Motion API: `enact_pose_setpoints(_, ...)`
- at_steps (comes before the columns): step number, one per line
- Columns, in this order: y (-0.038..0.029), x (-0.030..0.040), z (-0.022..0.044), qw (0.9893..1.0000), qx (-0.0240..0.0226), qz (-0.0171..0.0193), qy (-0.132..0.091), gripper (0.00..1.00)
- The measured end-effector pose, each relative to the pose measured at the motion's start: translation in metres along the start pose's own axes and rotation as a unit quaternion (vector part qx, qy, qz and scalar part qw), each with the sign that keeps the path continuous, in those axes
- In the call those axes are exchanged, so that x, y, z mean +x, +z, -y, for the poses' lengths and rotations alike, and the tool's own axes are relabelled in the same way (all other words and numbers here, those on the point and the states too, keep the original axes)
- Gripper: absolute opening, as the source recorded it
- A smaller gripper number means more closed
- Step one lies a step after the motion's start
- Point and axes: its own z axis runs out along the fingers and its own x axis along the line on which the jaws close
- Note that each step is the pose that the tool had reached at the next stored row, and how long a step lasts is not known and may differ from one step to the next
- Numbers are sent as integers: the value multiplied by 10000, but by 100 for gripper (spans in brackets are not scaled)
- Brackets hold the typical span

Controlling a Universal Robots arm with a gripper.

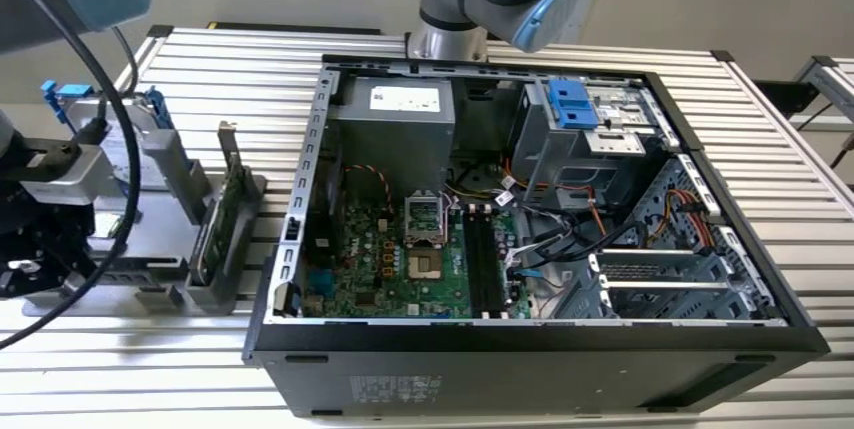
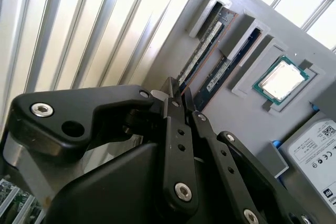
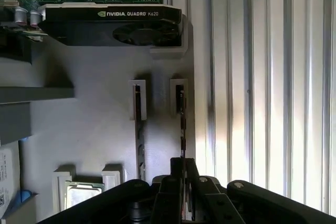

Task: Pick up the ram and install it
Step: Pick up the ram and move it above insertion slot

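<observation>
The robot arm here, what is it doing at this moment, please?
The arm's gripper is down at the gray parts holder, which stands beside the open computer case. In both wrist views it appears closed on the ram, one of two sticks standing on edge in the holder's slots; the other stick is untouched. The ram is seated in its slot, not yet lifted or installed.

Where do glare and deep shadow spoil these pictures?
Second wrist view: glare washes out the table slats, and the hand, close to the lens, looks dark. First wrist view: a bright band on the slats, the grey holder in shade. Exterior view: even light, though the computer case is dim inside.
</observation>
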Motion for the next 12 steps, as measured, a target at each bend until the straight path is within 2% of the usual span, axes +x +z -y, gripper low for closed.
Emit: enact_pose_setpoints(12,-87,-1,-1,10000,0,0,0,0)
